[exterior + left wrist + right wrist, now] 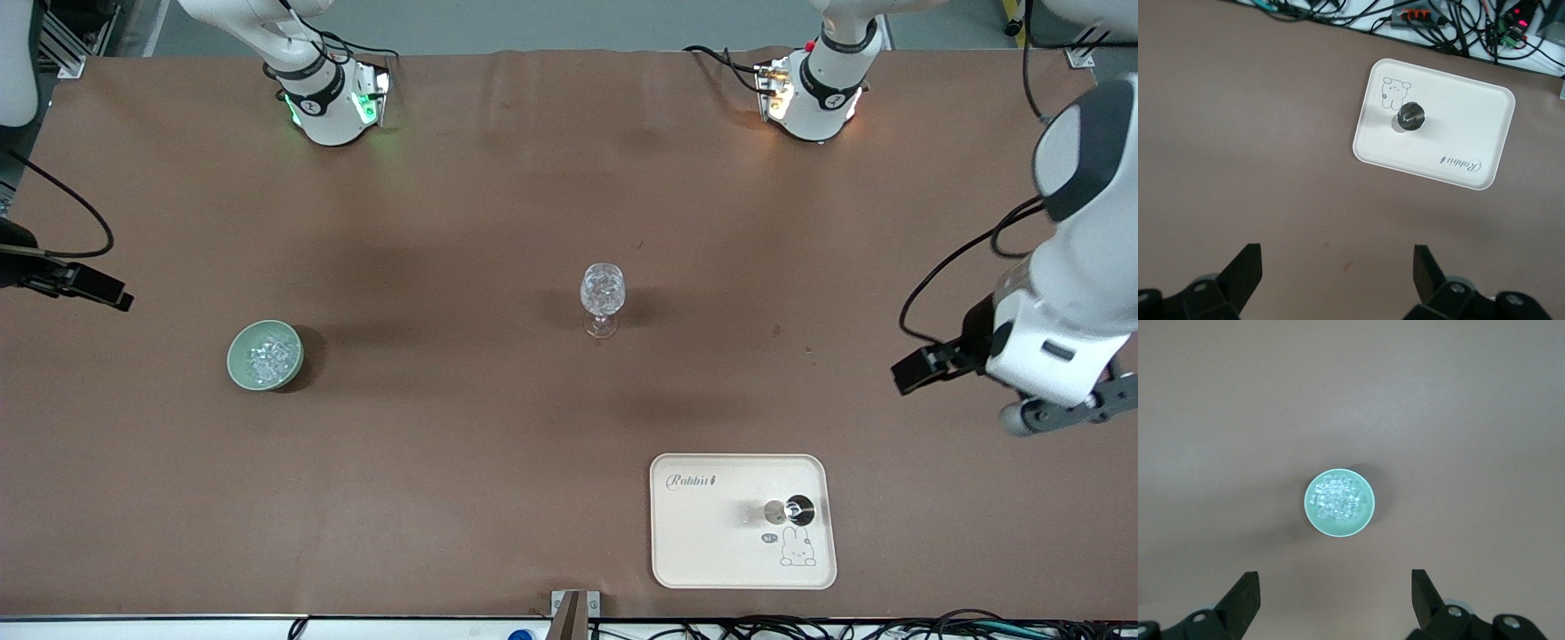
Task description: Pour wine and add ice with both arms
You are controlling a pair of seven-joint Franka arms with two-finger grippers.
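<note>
Several ice cubes (pixel 267 354) lie in a pale green bowl (pixel 235 363) toward the right arm's end of the table. A clear cut-glass wine glass (pixel 602 295) stands upright mid-table. A small metal cup, seen from above, stands on a cream tray (pixel 711 533) near the front edge. My right gripper (pixel 116 298) is open and empty over the table's end, apart from the bowl. Its wrist view shows the ice (pixel 1337 499), the bowl (pixel 1313 515) and the gripper (pixel 1336 587). My left gripper (pixel 902 373), also shown in its wrist view (pixel 1338 267), is open and empty over bare table, with the metal cup and the tray (pixel 1458 120) in sight.
The table is covered in brown paper (pixel 462 222). Both arm bases (pixel 331 102) stand along the edge farthest from the front camera. Cables (pixel 800 627) run along the front edge, just off the table.
</note>
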